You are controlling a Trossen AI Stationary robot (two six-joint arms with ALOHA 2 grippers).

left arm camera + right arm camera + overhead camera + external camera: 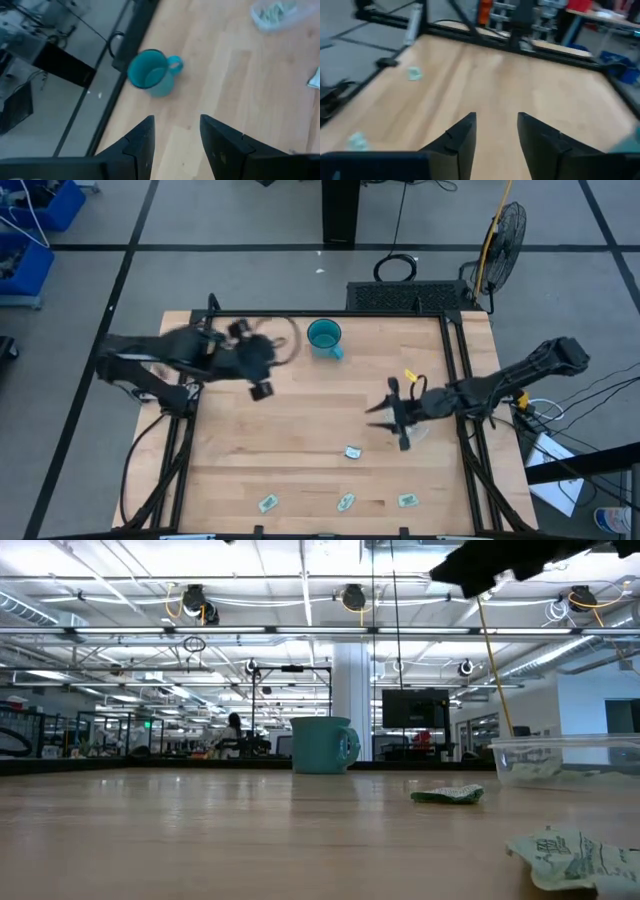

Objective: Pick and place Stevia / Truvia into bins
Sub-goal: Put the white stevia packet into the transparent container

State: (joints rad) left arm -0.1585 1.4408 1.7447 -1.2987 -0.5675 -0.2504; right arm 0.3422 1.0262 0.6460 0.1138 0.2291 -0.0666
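Observation:
Several pale green and white sachets lie flat on the wood: one (353, 451) mid-table and three along the near edge (267, 503), (345, 502), (407, 500). The clear tub (421, 430) stands on the table beside my right gripper (388, 418); in the left wrist view the tub (280, 12) holds sachets. My right gripper (496, 117) is open, empty and above the table. My left gripper (262, 387) hovers open and empty over the table's left part, left of the mug, which shows past its fingers (176, 120).
A teal mug (325, 338) stands upright near the far edge, between the arms. In the low view a sachet (448, 795) lies in front of the tub (565, 758) and another (570, 855) close to the camera. Black frame rails run along the table's sides.

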